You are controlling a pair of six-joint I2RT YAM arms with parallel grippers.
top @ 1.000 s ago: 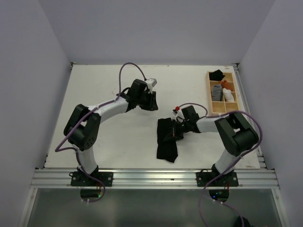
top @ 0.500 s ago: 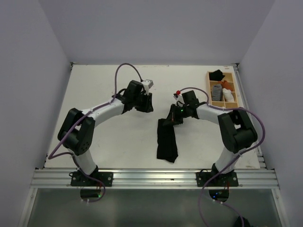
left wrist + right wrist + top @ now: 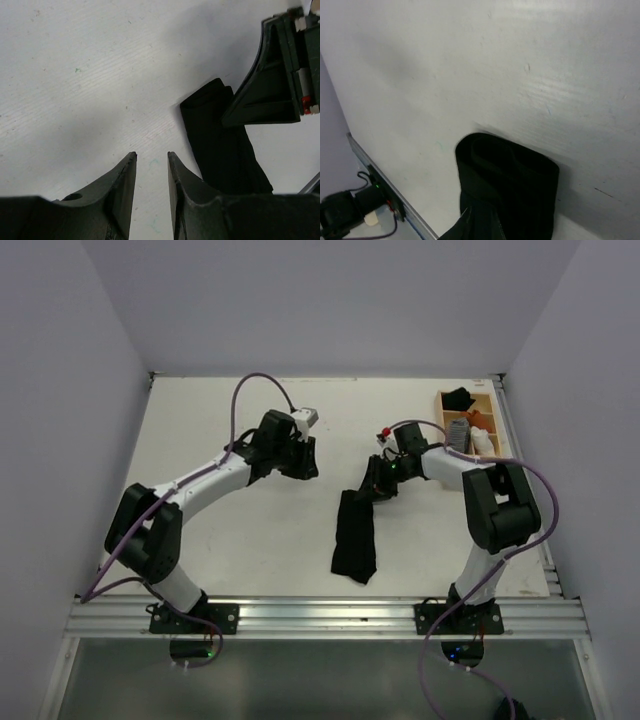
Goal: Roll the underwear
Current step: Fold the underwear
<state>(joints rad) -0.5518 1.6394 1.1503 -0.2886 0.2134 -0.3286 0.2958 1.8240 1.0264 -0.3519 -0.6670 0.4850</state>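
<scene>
The black underwear (image 3: 354, 536) lies folded in a long strip on the white table, its near end flat and its far end lifted. My right gripper (image 3: 379, 483) is opening at that far end, which is off the table. In the right wrist view the cloth (image 3: 512, 182) is folded over at my gripper (image 3: 485, 227). My left gripper (image 3: 301, 462) hovers left of the strip, empty, its jaws a small gap apart. In the left wrist view my gripper (image 3: 151, 161) is over bare table, with the underwear (image 3: 220, 142) and the right gripper (image 3: 277, 80) to its right.
A wooden divided tray (image 3: 443, 441) stands at the back right, holding a black cloth (image 3: 459, 398), a grey striped roll (image 3: 458, 433) and a white roll (image 3: 483, 443). An aluminium rail (image 3: 320, 614) runs along the near edge. Walls close in on three sides.
My right gripper has moved up and toward the back right while the underwear's far end stayed about where it was. My left gripper has drifted a little left and back.
</scene>
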